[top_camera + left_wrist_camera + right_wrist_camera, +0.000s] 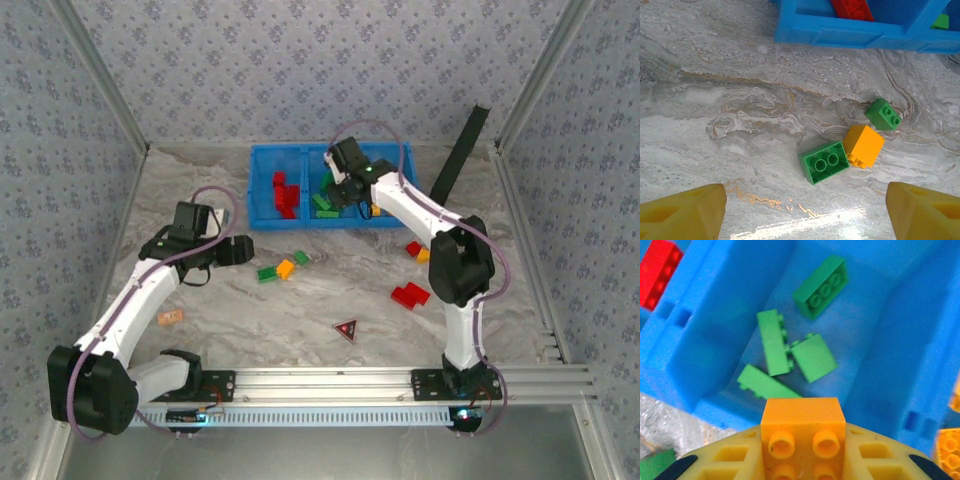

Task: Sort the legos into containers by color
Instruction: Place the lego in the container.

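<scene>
While working outward from the near edge, passing the dark red triangle piece [346,329] and leaving it alone as no part of the sort. Noting loose legos [286,268] lying about the bench [240,325]: an orange brick [170,317] off to the left, a red pair [410,294] to the right, a red and orange couple [417,251] just beyond those. Holding the left fingers [238,250] wide and empty above the bench, looking down on a green brick [824,162] touching an orange block [864,146], with a smaller green one [883,114] just beside. Farther out, pinching an orange lego [802,432] between the right fingers [345,190], drawn narrow and clamped on its sides, studs facing the wrist camera. Hanging it over the blue tray [262,152], about above the near wall of the middle compartment, over four green bricks [774,342]; reds [285,195] sitting in the left compartment, oranges [951,395] showing in the right one. Judging the step in hand to be the drop: shifting sideways toward the right compartment first, clearing the divider wall [890,340] fully, lowering inside the rim before opening, and parting the fingers only slightly, so avoiding a bounce or a fall among the greens.
</scene>
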`<action>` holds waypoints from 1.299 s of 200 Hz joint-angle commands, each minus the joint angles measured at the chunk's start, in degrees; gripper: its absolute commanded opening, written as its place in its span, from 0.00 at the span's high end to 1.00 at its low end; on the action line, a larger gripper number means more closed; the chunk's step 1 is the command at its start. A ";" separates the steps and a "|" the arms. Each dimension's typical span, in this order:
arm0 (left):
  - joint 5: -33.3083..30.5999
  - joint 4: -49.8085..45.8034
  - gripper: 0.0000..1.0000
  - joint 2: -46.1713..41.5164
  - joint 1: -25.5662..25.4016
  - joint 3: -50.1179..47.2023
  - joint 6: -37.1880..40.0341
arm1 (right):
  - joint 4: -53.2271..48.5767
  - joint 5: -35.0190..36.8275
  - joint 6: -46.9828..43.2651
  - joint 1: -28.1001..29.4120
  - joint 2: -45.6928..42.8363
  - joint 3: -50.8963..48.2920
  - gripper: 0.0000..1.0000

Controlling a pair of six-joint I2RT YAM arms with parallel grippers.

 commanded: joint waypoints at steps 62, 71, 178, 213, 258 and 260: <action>0.45 -0.30 0.17 1.71 0.85 0.03 0.59 | -0.50 1.99 3.02 -12.47 -1.92 -1.79 0.67; 0.46 -0.26 0.17 1.79 0.93 0.03 0.57 | -0.24 1.56 3.56 -13.45 -1.46 -2.21 0.67; 0.07 -1.07 0.16 1.99 1.12 1.13 0.39 | -1.08 7.00 -1.95 -13.81 13.82 8.11 0.66; 0.16 -0.96 0.17 1.21 1.12 1.17 0.39 | -2.42 7.62 -2.13 -13.77 15.92 10.39 0.58; -0.02 -1.23 0.17 1.12 1.21 1.41 0.82 | -3.21 7.57 -1.38 -13.74 13.23 8.96 0.52; -0.02 -1.19 0.17 1.12 1.21 1.43 0.83 | -3.21 7.51 -1.34 -13.74 12.91 8.84 0.52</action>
